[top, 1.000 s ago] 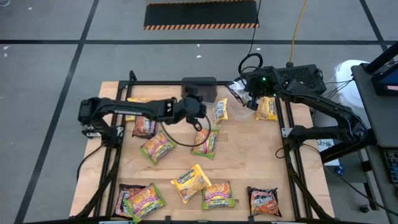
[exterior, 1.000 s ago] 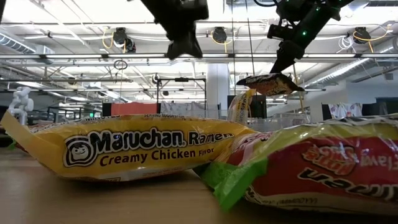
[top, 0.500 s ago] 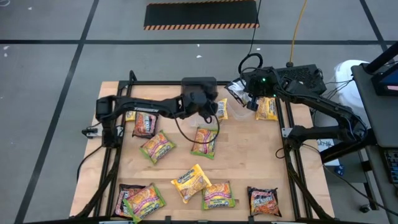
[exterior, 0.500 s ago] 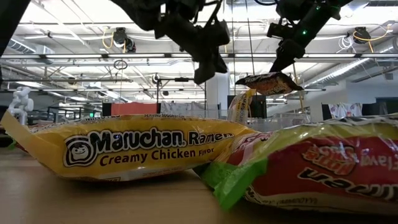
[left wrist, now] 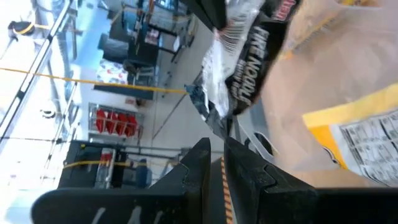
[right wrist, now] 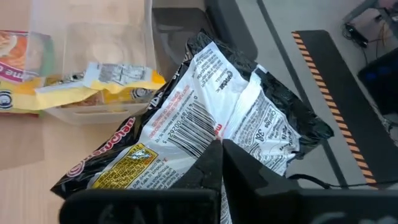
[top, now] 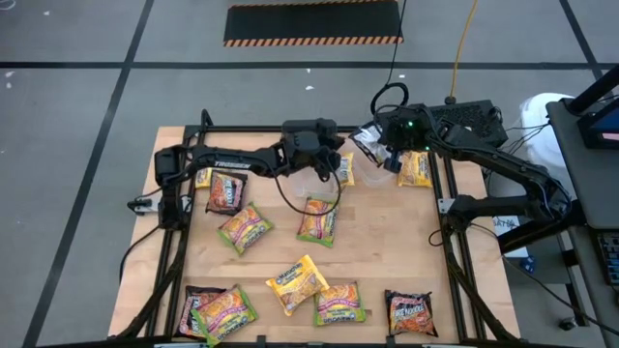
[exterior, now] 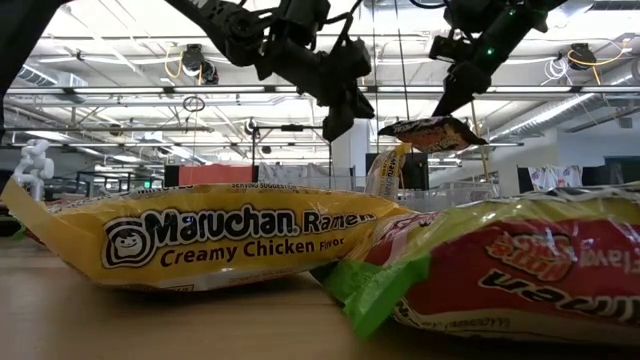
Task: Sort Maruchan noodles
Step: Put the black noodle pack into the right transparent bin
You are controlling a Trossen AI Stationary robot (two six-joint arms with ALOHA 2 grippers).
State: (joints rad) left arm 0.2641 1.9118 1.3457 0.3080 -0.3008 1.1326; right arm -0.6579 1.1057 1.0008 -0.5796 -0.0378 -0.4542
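Maruchan noodle packets lie flat across the wooden table [top: 387, 242]: green ones [top: 317, 219] [top: 244, 229], a yellow one [top: 297, 282], dark ones [top: 224, 196] [top: 409, 312]. One yellow packet [top: 345, 169] stands on edge in a clear tub [right wrist: 93, 68]. My left gripper [top: 329, 166] hovers beside that tub, its fingers [left wrist: 199, 165] a narrow slit apart with nothing between them. My right gripper [top: 387, 155] is shut on a dark packet [top: 368, 143] at the far right, above the table. My right gripper pinches the dark packet between its two fingers at the edge [right wrist: 214, 135] nearest the wrist. The fingers slant down from the table's right side. The packet [exterior: 432, 133] juts out past the fingertips, roughly level, its white barcode side showing, clear of the table.
A dark grey box [top: 309, 130] sits at the far edge behind my left gripper. Another yellow packet [top: 416, 169] lies at the far right, and more packets [top: 218, 309] [top: 337, 304] line the near edge. Black frame rails [top: 450, 242] run along both sides.
My left gripper has swung toward the table's right and far edge and come down, turning as it went, until it stands beside the tub with the yellow packet. My right gripper and its dark packet have kept still.
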